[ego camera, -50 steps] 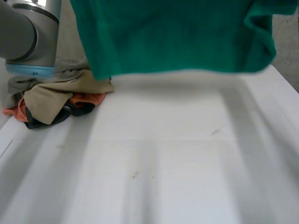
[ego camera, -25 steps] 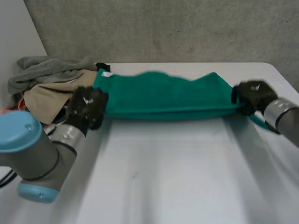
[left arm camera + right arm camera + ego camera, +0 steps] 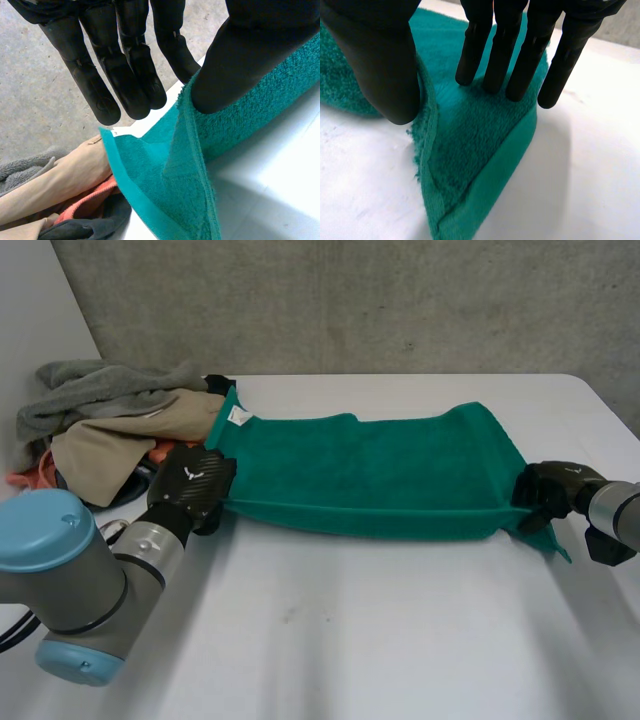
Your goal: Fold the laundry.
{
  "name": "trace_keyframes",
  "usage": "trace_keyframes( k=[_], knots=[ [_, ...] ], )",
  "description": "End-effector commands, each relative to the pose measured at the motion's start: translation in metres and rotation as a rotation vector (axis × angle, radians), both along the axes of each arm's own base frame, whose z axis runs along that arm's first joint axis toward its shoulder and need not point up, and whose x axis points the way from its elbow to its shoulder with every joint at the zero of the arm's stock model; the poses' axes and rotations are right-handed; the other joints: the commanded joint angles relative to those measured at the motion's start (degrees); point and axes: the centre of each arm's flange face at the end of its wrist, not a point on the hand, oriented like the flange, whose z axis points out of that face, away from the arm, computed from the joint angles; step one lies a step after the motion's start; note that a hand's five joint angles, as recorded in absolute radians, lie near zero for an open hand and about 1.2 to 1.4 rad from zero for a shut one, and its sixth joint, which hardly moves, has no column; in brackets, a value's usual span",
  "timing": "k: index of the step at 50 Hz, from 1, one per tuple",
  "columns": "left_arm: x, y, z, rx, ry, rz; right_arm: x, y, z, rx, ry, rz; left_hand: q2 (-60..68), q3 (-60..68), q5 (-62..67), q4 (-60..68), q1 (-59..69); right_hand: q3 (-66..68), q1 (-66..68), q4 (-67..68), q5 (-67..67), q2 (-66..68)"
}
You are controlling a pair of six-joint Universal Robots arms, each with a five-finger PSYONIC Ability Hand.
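Green towel [image 3: 370, 475] lies stretched across mid table [image 3: 350, 640], in a single layer, front edge slightly curled. L hand [image 3: 190, 488] pinches left end btw thumb and straight fingers; R hand [image 3: 550, 495] pinches right corner likewise. Bare table in front. Clothes pile [image 3: 100, 430] beside L hand, touching towel's far-left corner.

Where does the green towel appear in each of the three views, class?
Head view: green towel laid across the white table, between left hand and right hand.
Left wrist view: its edge pinched by the left hand, beside the laundry pile.
Right wrist view: its corner pinched by the right hand.
Shared landmark: the white table.
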Motion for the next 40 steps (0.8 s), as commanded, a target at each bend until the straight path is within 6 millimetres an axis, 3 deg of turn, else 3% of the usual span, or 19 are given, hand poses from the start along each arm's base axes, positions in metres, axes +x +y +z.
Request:
trace_keyframes(
  k=[1,6,8,9,12,17,28,40],
  knots=[
    [0.003,-0.006,0.001,-0.005,0.002,0.01,-0.004,0.003,-0.001,0.014,0.024,0.001,11.37,11.62,12.94,11.1,13.56,36.99,36.73,37.31,38.16,37.18],
    [0.012,-0.01,-0.002,0.014,-0.002,0.039,-0.003,0.007,0.007,-0.024,0.071,0.032,9.39,9.64,10.97,9.13,11.59,37.0,36.73,37.32,38.17,37.18],
    [0.014,-0.01,-0.006,0.03,-0.007,0.045,-0.003,0.012,0.016,-0.051,0.098,0.051,-7.87,-7.62,-6.3,-8.13,-5.68,37.0,36.73,37.32,38.17,37.18],
    [0.016,-0.01,-0.01,0.053,-0.015,0.051,-0.003,0.013,0.019,-0.063,0.108,0.055,-23.28,-23.02,-21.7,-23.54,-21.08,37.0,36.73,37.32,38.17,37.18],
    [0.022,-0.012,-0.017,0.094,-0.031,0.068,-0.003,0.015,0.023,-0.092,0.136,0.071,-35.02,-34.77,-33.45,-35.29,-32.83,37.0,36.73,37.32,38.17,37.18],
    [0.039,-0.02,-0.031,0.189,-0.057,0.121,-0.004,0.015,0.023,-0.106,0.146,0.072,-34.7,-34.45,-33.13,-34.96,-32.51,37.0,36.73,37.32,38.17,37.18],
    [0.052,-0.028,-0.033,0.204,-0.055,0.16,-0.01,0.012,0.025,-0.11,0.148,0.056,-28.84,-28.59,-27.27,-29.1,-26.65,37.0,36.73,37.32,38.17,37.18],
    [0.047,-0.016,-0.036,0.239,-0.05,0.095,-0.007,0.016,0.02,-0.097,0.147,0.067,-24.94,-24.69,-23.37,-25.2,-22.75,37.0,36.73,37.32,38.17,37.18]
  ],
)
